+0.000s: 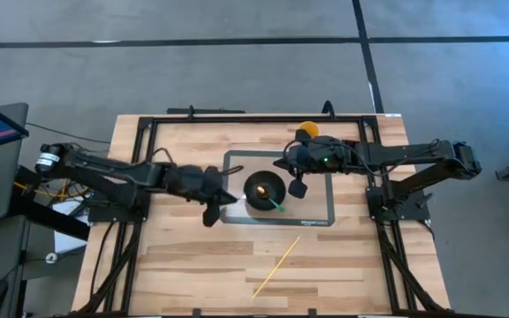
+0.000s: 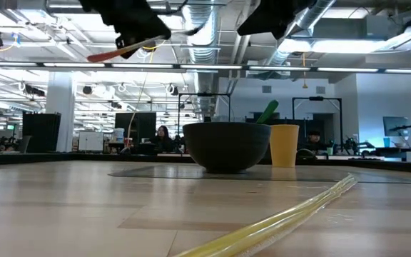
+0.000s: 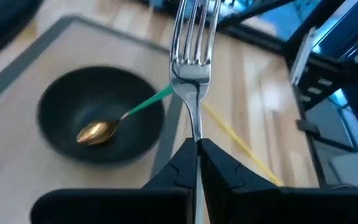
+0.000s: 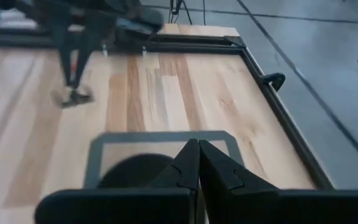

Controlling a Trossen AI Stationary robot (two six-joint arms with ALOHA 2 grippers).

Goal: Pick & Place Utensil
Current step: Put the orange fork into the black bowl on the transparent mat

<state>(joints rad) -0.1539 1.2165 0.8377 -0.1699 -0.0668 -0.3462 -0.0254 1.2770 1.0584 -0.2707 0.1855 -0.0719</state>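
Note:
A silver fork [image 3: 192, 68] sticks out of my left gripper [image 3: 197, 147], which is shut on it and hovers above the table just left of the black bowl [image 1: 263, 188]. The bowl stands on a grey mat [image 1: 316, 212]. Inside it lies a spoon with a golden head [image 3: 95, 132], its green handle [image 3: 148, 104] leaning over the rim. My right gripper [image 1: 295, 181] is shut and holds nothing, above the mat's far right part beside the bowl. In the low view the left gripper [image 2: 133, 32] hangs high, well above the bowl [image 2: 227, 146]. My left gripper pinches the fork's handle [image 3: 196, 134] just behind the neck, between its two fingers. The fingers lie along the handle, and the tines [image 3: 191, 25] point forward, away from the gripper. The fork is lifted clear of the table, near and beside the bowl.
A yellow cup [image 1: 308, 130] stands at the mat's far edge, next to the right arm. A long yellow straw [image 1: 277, 265] lies slanted on the bare wood near the table's near edge. A black frame [image 1: 140, 132] borders the table.

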